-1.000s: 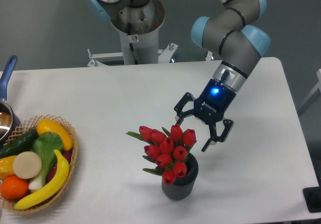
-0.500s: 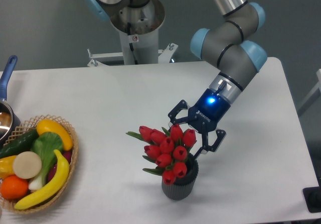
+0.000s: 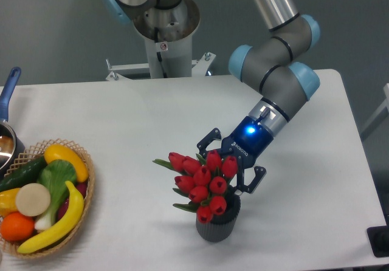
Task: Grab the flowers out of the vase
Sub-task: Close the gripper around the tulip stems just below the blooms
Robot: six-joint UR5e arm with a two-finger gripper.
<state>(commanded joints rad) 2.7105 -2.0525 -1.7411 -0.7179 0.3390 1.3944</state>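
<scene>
The flowers (image 3: 201,180), a tight bunch of red tulip buds with green leaves, stand in the small dark grey ribbed vase (image 3: 217,224) near the table's front edge. My gripper (image 3: 222,167) is open, tilted down to the left, right behind the upper right buds. One finger (image 3: 204,142) shows above and left of the bunch, the other (image 3: 254,180) at its right, beside the vase mouth. The fingertips are partly hidden by the buds. I cannot tell if they touch the flowers.
A woven basket (image 3: 82,219) with banana, orange, cucumber and other produce sits at the front left. A pot with a blue handle (image 3: 8,90) is at the left edge. The robot base (image 3: 164,22) stands behind the white table (image 3: 121,119).
My gripper has moved down and left, from beside the bunch's right side to close behind the top buds. It stays open. Flowers and vase have not moved.
</scene>
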